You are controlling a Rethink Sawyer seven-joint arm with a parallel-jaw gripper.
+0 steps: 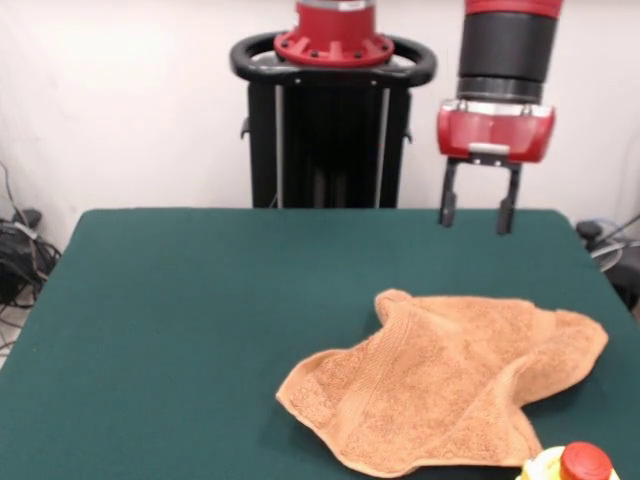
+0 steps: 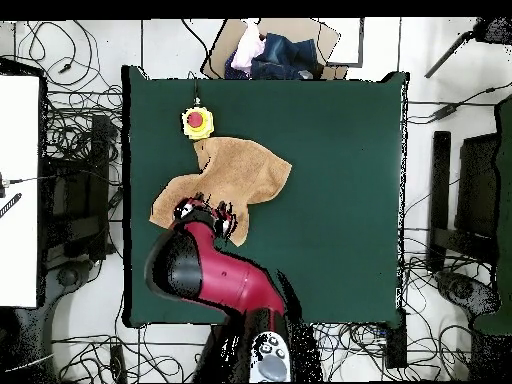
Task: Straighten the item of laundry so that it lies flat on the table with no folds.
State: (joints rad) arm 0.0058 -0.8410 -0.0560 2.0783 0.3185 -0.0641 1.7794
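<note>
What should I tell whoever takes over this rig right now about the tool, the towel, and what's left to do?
Tool: open, empty, raised above the towel, not touching it.
Towel: crumpled on the green table, edges curled and folded, near the front edge beside a yellow button box with a red top.
Done: nothing visible; the towel is not flat.
Left: grasp an edge or corner, pull it out, and spread all folds flat.

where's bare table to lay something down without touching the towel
Front view: the table's whole left half is bare green, and so is the strip between the towel and the far edge. The near right corner is crowded: towel plus a yellow-and-red button.
</note>
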